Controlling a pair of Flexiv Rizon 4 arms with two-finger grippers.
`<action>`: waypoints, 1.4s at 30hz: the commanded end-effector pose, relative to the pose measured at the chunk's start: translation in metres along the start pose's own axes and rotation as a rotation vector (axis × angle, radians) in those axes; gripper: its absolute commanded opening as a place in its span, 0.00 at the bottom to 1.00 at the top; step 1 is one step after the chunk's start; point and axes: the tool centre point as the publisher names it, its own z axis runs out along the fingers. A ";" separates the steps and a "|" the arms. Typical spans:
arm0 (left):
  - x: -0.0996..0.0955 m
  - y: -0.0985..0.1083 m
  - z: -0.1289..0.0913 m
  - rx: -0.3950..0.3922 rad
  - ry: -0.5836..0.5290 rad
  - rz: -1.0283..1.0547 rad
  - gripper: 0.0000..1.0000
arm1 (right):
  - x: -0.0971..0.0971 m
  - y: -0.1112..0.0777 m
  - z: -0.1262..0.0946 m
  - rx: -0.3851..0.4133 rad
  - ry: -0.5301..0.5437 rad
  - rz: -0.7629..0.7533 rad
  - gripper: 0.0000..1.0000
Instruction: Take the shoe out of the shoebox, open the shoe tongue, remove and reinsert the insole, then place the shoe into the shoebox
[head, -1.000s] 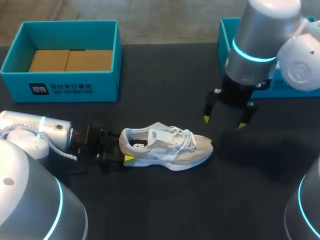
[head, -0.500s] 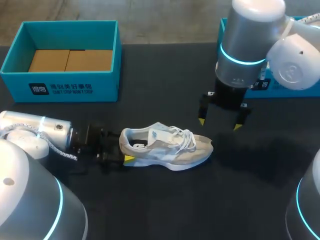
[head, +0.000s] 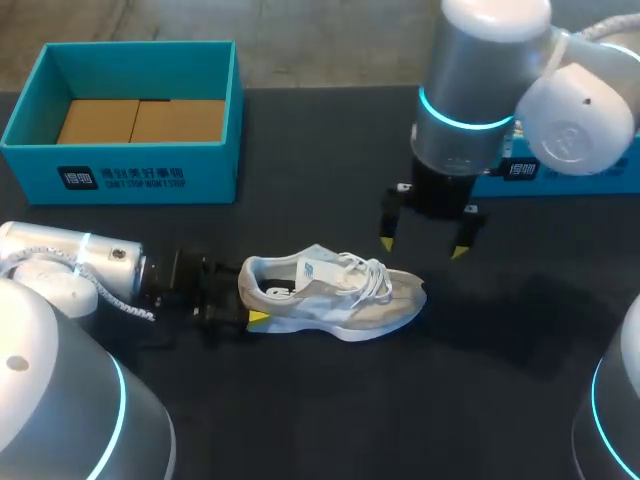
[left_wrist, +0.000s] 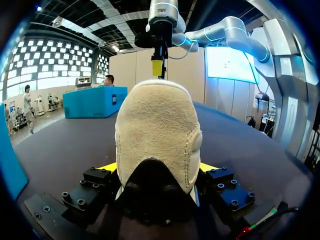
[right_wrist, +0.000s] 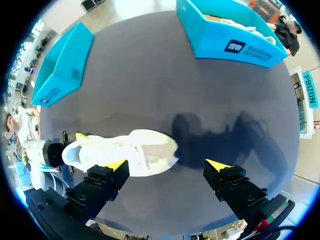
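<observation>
From above, the shoe (head: 335, 295) stands upright on its sole in the middle of the dark desk (head: 330, 400). Its long axis runs left to right, heel to the left and toe to the right. The left hand (head: 248, 300) lies low at the heel and pinches it from the near and far sides. The right hand (head: 422, 240) hangs just beyond the toe, fingers spread and pointing down, touching nothing. The open shoebox (head: 120, 165) sits at the far left, well apart from the shoe, with bare desk between them. A second blue box (head: 560, 175) sits at the far right, partly hidden by the right arm. Wide bare desk lies near and right of the shoe.

In the left wrist view, the suede heel of the shoe (left_wrist: 159, 135) fills the space ahead. The left hand (left_wrist: 159, 172) presses a yellow tip against each side of it. The right hand (left_wrist: 157, 67) hangs beyond the shoe, above it.

In the right wrist view, the right hand (right_wrist: 167, 165) is spread wide above the desk (right_wrist: 150, 75). The shoe (right_wrist: 125, 150) lies under one finger, its toe reaching between the two. The left hand (right_wrist: 75, 137) clamps its heel. Both the shoebox (right_wrist: 60, 65) and the second blue box (right_wrist: 230, 37) stand well ahead, with open desk between.
</observation>
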 end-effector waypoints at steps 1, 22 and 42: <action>0.002 0.003 0.000 0.000 -0.002 0.001 0.00 | 0.031 -0.006 -0.005 -0.020 -0.072 0.014 1.00; 0.002 0.003 0.000 0.000 -0.002 0.001 0.00 | 0.109 -0.029 0.014 -0.022 -0.106 -0.044 1.00; 0.002 0.003 0.000 0.000 -0.002 0.001 0.00 | 0.152 -0.029 0.037 -0.009 -0.181 -0.122 1.00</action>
